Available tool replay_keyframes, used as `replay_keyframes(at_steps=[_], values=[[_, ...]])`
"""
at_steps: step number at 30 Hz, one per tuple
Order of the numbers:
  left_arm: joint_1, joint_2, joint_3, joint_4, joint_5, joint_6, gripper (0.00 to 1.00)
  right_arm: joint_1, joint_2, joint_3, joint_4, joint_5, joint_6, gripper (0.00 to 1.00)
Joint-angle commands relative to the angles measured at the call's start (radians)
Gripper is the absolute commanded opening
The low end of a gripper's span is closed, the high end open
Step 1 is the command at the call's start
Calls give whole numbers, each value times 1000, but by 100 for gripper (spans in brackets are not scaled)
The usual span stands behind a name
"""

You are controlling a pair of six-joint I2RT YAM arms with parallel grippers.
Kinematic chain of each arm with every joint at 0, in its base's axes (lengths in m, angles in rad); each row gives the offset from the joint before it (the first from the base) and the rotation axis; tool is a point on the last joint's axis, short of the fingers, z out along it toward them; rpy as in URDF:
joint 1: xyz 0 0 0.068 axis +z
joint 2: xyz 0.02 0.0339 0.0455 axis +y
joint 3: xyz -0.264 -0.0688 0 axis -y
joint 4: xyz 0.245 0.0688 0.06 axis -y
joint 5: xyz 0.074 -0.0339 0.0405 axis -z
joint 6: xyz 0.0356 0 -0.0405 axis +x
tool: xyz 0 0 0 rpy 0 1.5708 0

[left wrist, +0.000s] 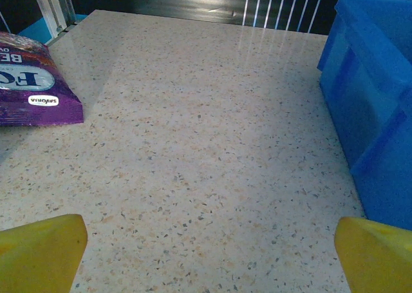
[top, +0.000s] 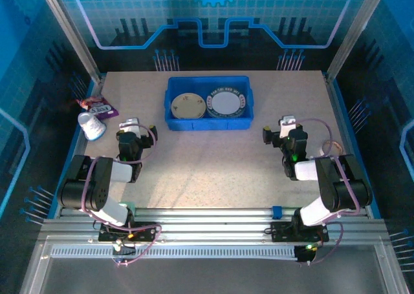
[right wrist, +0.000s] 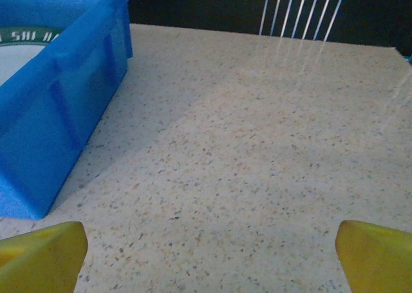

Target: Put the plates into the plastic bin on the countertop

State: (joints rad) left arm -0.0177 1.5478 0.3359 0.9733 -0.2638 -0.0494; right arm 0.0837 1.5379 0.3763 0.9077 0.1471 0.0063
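The blue plastic bin stands at the back middle of the beige countertop. Inside it lie a cream plate on the left and a white plate with a dark patterned rim on the right. My left gripper hovers low to the bin's left, open, its yellow fingertips wide apart over bare counter; the bin's wall is at its right. My right gripper hovers to the bin's right, open, with yellow fingertips spread and the bin at its left.
A white cup stands upside down at the far left, behind it a purple snack packet, which the left wrist view has as the purple packet. Metal rails run along the near edge. Blue walls frame the counter.
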Motion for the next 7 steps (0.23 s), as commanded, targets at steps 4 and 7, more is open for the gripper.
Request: replay_keyframes(at_steps=[4,7], values=[[-5,5,20,3,8,11,99,-13,2,29,-31,-64,-17,100],[-5,5,20,2,8,11,99,-14,2,24,-21,-65,-18,100]])
